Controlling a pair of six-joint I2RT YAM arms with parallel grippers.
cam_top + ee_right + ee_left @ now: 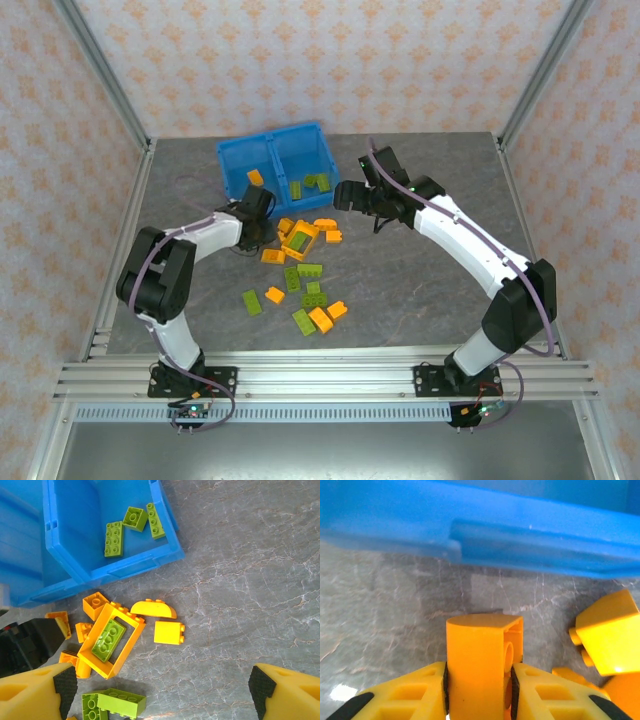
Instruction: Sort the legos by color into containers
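From the top camera I see a grey, marble-veined table (pixel 430 290), closed on three sides by walls (pixel 330 60) with pale wallpaper in a small orange pattern. Aluminium posts (pixel 100 75) stand at the corners, and a rail (pixel 320 375) runs along the near edge at six o'clock.

The blue bin (pixel 275 165) sits at about eleven o'clock from the table's middle, turned a little. Its left compartment holds one orange piece (pixel 256 177). Its right compartment holds three green pieces (pixel 130 525).

The loose legos (pixel 300 240) lie on the bare stone. One cluster is just at six o'clock from the bin, and a second group (pixel 300 300) is spread closer to me. In the first cluster, an orange frame piece (pixel 131 641) lies flat with a green brick (pixel 108 639) inside it.

My left gripper (pixel 479 680) is low at the bin's near wall, at nine o'clock from the first cluster. Its fingers are pressed on both sides of an orange brick (pixel 480 650), so it has this brick in its grasp.

My right gripper (pixel 161 687) hangs over the table at about two o'clock from the cluster. Its fingers are spread wide, and nothing is between them.
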